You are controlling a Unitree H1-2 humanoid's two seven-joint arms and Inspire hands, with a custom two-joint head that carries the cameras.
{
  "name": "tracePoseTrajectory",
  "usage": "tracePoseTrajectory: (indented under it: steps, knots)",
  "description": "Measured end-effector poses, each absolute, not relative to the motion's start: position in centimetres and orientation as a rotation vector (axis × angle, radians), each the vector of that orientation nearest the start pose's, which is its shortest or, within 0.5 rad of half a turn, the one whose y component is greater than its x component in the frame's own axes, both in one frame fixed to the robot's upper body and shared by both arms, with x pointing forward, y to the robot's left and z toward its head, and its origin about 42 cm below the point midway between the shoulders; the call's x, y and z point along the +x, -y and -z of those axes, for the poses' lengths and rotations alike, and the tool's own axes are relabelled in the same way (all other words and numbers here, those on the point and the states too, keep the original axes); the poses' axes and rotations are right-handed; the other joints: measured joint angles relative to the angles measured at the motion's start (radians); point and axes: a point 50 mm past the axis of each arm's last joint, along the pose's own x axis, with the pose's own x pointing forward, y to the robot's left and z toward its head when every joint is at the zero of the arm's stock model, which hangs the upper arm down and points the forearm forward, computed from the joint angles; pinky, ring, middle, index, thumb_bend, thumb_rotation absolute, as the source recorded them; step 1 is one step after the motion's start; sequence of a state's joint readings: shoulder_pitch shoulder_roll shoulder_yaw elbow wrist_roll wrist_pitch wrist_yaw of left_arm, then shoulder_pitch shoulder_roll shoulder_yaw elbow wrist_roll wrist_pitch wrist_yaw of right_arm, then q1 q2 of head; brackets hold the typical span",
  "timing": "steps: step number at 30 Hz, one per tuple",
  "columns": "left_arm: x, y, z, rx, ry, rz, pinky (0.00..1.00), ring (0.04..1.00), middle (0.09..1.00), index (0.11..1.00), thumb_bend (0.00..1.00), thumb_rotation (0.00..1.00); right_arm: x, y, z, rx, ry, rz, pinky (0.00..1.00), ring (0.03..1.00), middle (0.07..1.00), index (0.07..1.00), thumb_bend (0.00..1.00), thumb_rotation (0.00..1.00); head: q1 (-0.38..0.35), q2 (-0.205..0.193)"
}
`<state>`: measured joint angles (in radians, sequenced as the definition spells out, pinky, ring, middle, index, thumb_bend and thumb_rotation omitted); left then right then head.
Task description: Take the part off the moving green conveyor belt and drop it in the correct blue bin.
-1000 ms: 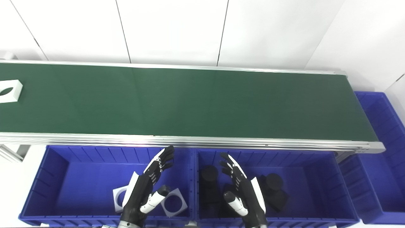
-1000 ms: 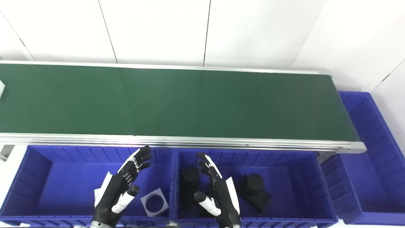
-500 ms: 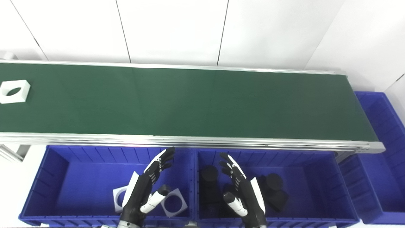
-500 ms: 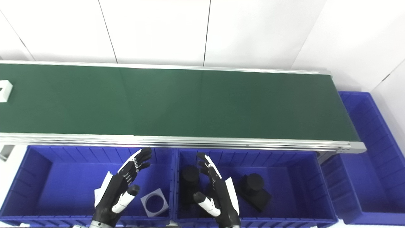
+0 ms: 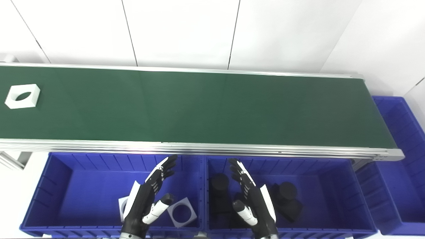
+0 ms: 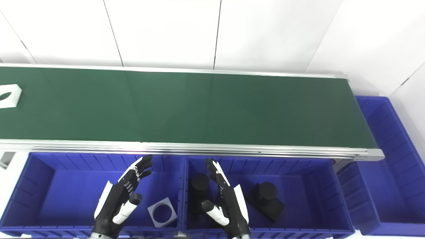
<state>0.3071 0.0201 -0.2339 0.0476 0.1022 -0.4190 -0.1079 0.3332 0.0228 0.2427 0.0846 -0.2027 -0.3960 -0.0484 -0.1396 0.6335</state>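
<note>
A white part point(image 5: 22, 96), a square block with a round hole, lies flat on the green belt point(image 5: 212, 109) at its far left end, well apart from both hands. It sits about midway across the belt's width. The belt's long axis runs left to right across the view, so if the belt carries the part rightward, as seems likely, it will come toward the hands along that line.

Both hands hover low over the blue bins in front of the belt, empty, fingers spread and pointing up toward the belt's near rail. The left hand point(image 5: 146, 202) is above the left bin point(image 5: 59, 172), which holds white square parts point(image 5: 182, 216) like the one on the belt. The right hand point(image 5: 252, 202) is above the middle bin point(image 5: 348, 176), which holds black parts point(image 5: 288, 196). A third bin point(image 5: 398, 132) stands at the belt's right end.

The part lies up and far to the left of the left hand, which is plainly the nearer one. Judging by the matching contents, the left bin looks like the right destination, so the left hand is well placed for both the pick and the drop. No pick has started yet; the reach must go forward over the rail and be timed to the part's travel.
</note>
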Motion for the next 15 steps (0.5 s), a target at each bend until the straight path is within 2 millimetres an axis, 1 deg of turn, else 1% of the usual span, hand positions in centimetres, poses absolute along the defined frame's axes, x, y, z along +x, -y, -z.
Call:
tracePoseTrajectory:
  steps: [6,10,15]
  knots:
    - [16.31,-15.89,-4.26,0.055,0.067,0.332,0.89,0.926,0.947,0.919,0.83,0.88,15.3,15.08,-2.66,-0.104,-0.005,-0.174,0.91,0.943,0.979,0.919,0.97,0.98,0.002,0.0]
    - [16.24,-16.09,-4.18,0.072,0.064,0.345,0.89,0.929,0.946,0.921,0.81,0.92,15.29,15.08,-2.59,-0.105,-0.007,-0.178,0.92,0.956,0.985,0.925,0.99,1.0,0.0,0.0]
    - [16.19,-16.26,-4.12,0.085,0.062,0.351,0.89,0.933,0.95,0.926,0.79,0.95,15.38,14.96,-2.56,-0.101,-0.008,-0.192,0.95,0.975,0.99,0.928,0.98,1.0,0.0,-0.003]
